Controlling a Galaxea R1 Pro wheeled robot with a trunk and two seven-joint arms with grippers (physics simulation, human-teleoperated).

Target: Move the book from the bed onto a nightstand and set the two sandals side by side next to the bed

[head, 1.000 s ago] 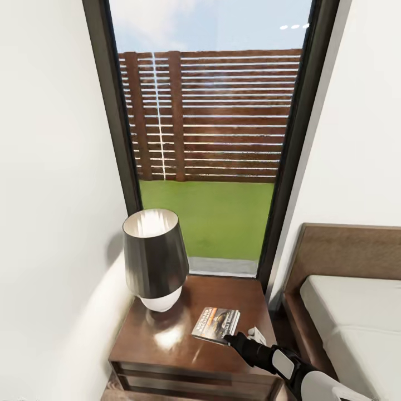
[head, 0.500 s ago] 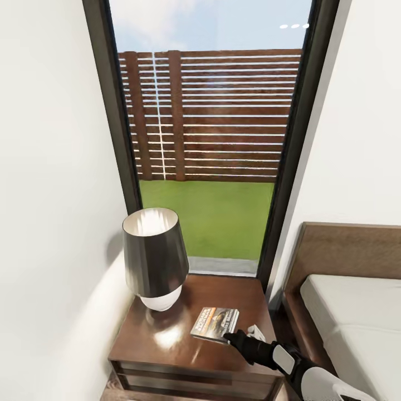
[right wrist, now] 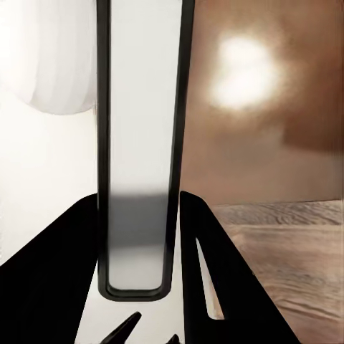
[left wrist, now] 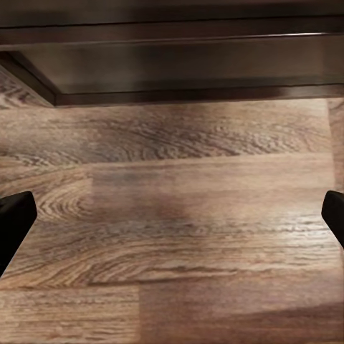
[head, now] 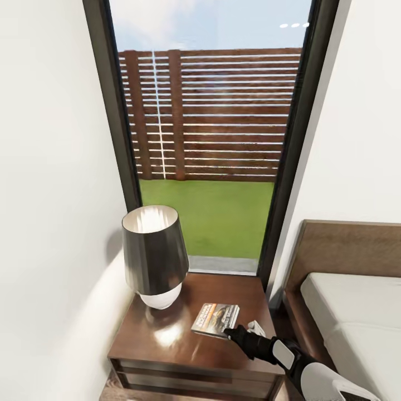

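The book (head: 215,319), a thin dark paperback with an orange band, lies low and nearly flat over the right half of the nightstand (head: 167,342), a squarish dark brown cabinet with a glossy top. My right gripper (head: 231,334) is shut on the book's near edge. In the right wrist view the book (right wrist: 140,143) stands edge-on between the two black fingers (right wrist: 72,279). The bed (head: 356,312), with its pale mattress and brown headboard, sits at the right. My left gripper (left wrist: 172,222) hangs open above the wooden floor (left wrist: 186,165). The sandals are out of view.
A dark-shaded lamp (head: 154,253) with a white base occupies the nightstand's back left. Behind it is a tall window (head: 211,139) onto grass and a fence. White walls close in on both sides. A dark furniture underside (left wrist: 172,64) crosses the left wrist view.
The book has tipped a little flatter over the nightstand top, still in my right gripper. The whole picture has shifted slightly.
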